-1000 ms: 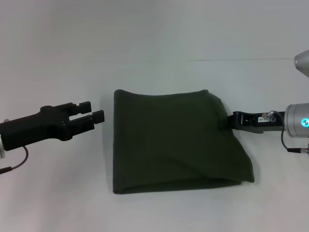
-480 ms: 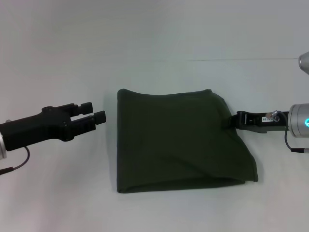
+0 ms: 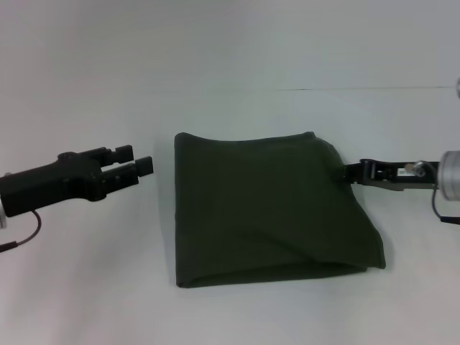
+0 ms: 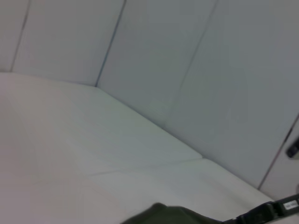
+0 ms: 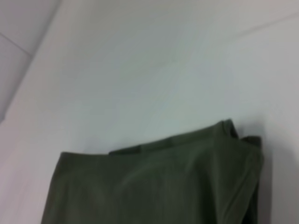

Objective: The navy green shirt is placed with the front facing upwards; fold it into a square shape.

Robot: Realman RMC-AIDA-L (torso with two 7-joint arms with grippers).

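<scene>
Both claws are drawn outward since the earlier frames: the right claw [image 3: 351,173] is still at the shirt's right edge, and the left claw [image 3: 142,167] is pulled slightly away to the left. The navy green shirt [image 3: 269,208] lies in the middle of the white table [image 3: 237,65], already folded into a compact, roughly square packet. Its near-right corner is seen to flare outward, so the outline is not quite true, and neither lettering nor collar is visible.

The folding step is judged essentially complete, with the arms in withdrawal. If anything remains, the next move calls for a small tuck or squaring of the flared right corner.

The left claw is shown with its fingers spread a little, grasping nothing and hovering clear of the cloth. The right claw is seen side-on, empty and not touching the shirt; whether its fingers are parted or closed cannot be told.
</scene>
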